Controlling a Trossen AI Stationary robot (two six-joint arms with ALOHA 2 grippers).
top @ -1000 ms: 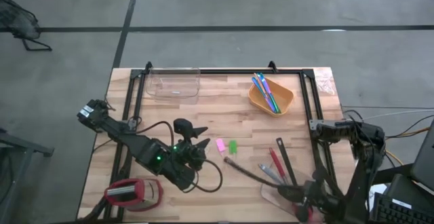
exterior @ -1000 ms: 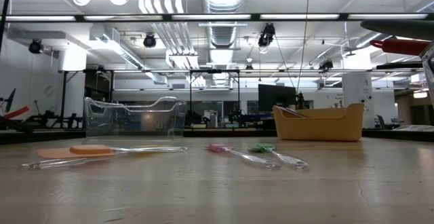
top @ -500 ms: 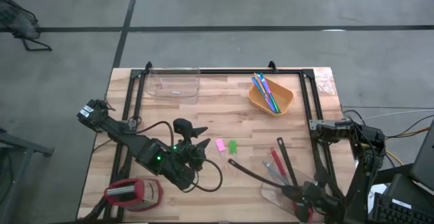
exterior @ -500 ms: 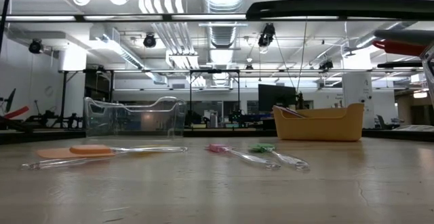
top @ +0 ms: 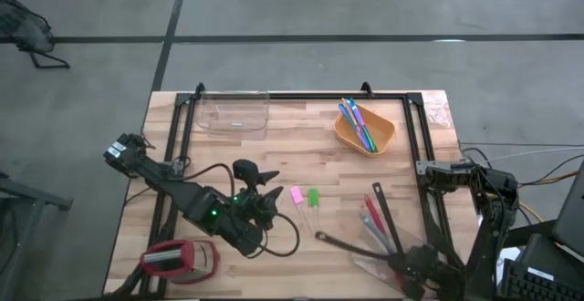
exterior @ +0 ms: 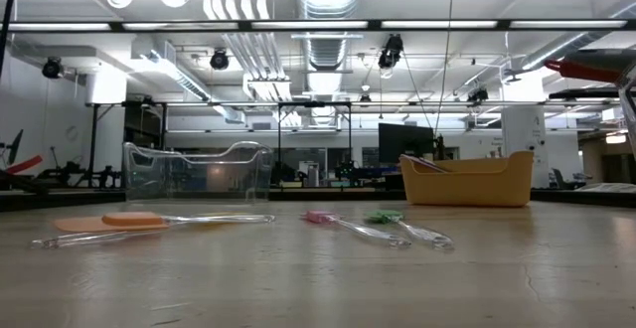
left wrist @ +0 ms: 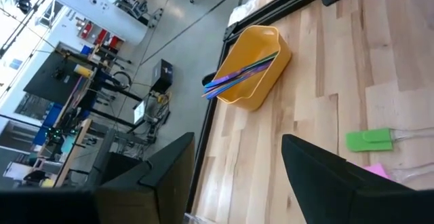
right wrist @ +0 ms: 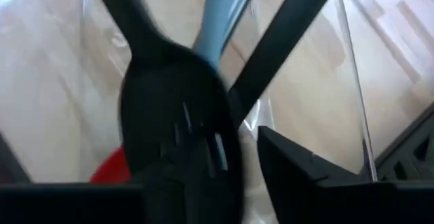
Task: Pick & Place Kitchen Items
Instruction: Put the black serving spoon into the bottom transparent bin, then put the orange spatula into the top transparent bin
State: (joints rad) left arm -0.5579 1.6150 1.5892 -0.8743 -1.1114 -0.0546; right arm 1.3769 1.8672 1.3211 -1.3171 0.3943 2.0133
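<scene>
Scene: wooden bench (top: 274, 146) seen from above, 2 dark robot arms at its left and right sides.
Right gripper (top: 415, 269): low at the near right corner, over a clear tub (top: 379, 263); its fingers (right wrist: 305, 166) stand parted, clamping nothing.
Black slotted spoon (right wrist: 180, 132): lying just ahead of those fingers, handle (top: 351, 246) angling out over the bench.
Also in that tub: a 2nd black spoon (top: 383, 214), a red-headed spatula (top: 370, 217), a grey-blue spoon (right wrist: 227, 13).
Orange tub (top: 365, 128): far right, holding the blue, green and purple sticks (top: 356, 121).
Left gripper (top: 265, 205): mid-bench, fingers wide, holding nothing.
Still loose: pink piece (top: 297, 194) and green piece (top: 313, 196), just beside the left gripper.
Progress: I judge most items sorted, at least 2 left.
Room: the right gripper sits tight against the bench edge; the middle offers open wood.
</scene>
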